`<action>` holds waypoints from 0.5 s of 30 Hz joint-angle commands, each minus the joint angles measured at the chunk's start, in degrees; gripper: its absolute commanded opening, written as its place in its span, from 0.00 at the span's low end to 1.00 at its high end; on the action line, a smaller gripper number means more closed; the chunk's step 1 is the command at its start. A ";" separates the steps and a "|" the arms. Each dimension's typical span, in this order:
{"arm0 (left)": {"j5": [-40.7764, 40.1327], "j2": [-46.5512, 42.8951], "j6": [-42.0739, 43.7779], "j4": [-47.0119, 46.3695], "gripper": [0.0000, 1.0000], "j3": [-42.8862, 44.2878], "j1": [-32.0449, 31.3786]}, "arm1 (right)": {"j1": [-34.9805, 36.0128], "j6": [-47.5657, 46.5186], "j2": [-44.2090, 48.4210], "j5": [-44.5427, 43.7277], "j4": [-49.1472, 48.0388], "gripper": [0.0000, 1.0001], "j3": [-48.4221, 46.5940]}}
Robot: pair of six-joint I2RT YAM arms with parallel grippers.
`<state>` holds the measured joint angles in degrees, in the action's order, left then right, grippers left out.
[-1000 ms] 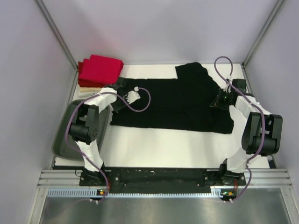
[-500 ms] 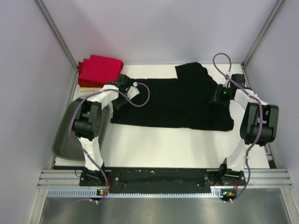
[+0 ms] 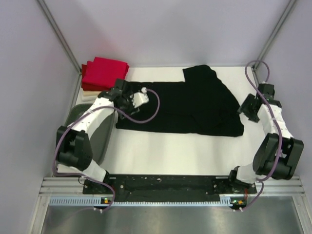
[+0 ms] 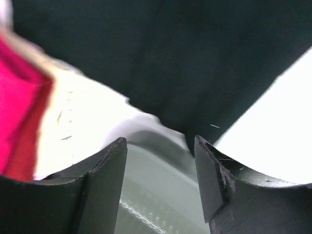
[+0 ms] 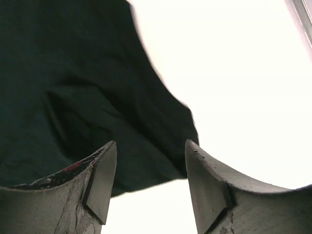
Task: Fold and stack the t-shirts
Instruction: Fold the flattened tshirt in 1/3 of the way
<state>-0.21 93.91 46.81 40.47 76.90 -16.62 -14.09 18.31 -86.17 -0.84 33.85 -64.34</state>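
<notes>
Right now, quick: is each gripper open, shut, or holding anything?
Left gripper: open, holding nothing.
Right gripper: open, holding nothing.

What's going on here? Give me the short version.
Two robot arms are working on t-shirts. A black t-shirt lies spread on the white table, not yet folded into a square. The left gripper hangs open by the shirt's left edge, near the grey tub. The right gripper hangs open just off its right edge. Neither holds anything. Folded red t-shirts sit stacked on a cream one in the far left corner.
</notes>
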 commanded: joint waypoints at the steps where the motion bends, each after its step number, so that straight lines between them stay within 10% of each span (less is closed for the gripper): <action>1: 4.53 -4.17 13.21 0.77 0.64 -12.72 -1.66 | -1.82 3.31 4.96 -0.93 1.40 0.58 9.12; 11: -1.99 3.03 14.10 -12.16 0.72 -19.24 -1.66 | -3.75 4.29 -2.16 -2.49 -4.84 0.45 18.01; 13: -2.43 3.38 13.75 -13.05 0.54 -20.04 -1.66 | -4.19 4.28 -1.46 -4.86 -4.93 0.24 18.72; 15: -2.43 2.86 12.79 -10.95 0.00 -20.04 -1.66 | -5.42 4.37 0.55 -6.88 -4.84 0.02 19.68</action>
<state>-2.13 96.84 59.70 31.68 57.67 -18.44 -17.30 22.06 -86.74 -3.46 31.86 -47.22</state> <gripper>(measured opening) 0.402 0.190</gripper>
